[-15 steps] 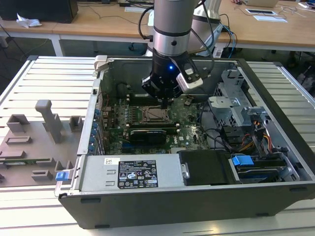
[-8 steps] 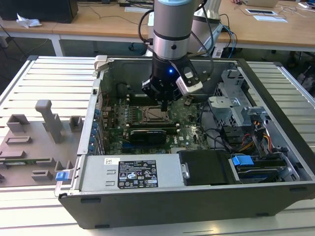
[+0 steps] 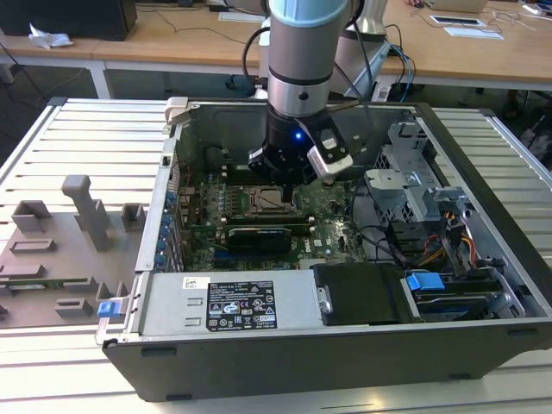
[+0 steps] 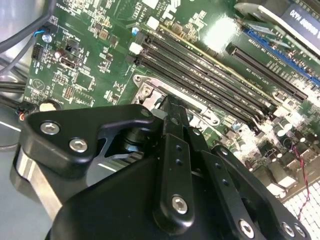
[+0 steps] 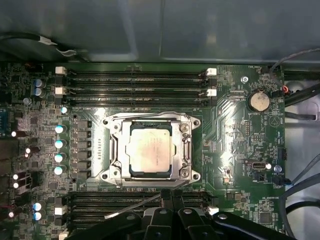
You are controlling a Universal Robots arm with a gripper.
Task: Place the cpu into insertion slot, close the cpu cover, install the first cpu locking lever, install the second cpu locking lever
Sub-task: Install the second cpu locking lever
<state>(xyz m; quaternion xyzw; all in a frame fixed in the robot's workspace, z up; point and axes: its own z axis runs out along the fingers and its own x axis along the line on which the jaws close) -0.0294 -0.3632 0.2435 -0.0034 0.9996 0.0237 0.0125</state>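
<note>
- the cpu (image 5: 150, 151) sat flat in the insertion slot (image 5: 116, 150), near the middle of the green board (image 5: 240, 150), between two rows of long black memory slots (image 5: 135, 82).
- the cpu cover (image 5: 150, 120) looked shut down over it, like a shiny frame around the chip.
- the cpu looked light, thin, stiff and easy to hurt. i think it is best held by its side edges, not the top.
- the gripper (image 5: 167, 200) hung just above the slot's edge, beside the chip, not touching it.
- its black fingers (image 5: 165, 197) seemed pressed close together with nothing between them.
- a thin metal lever (image 5: 132, 206) lay by the fingers.
</note>
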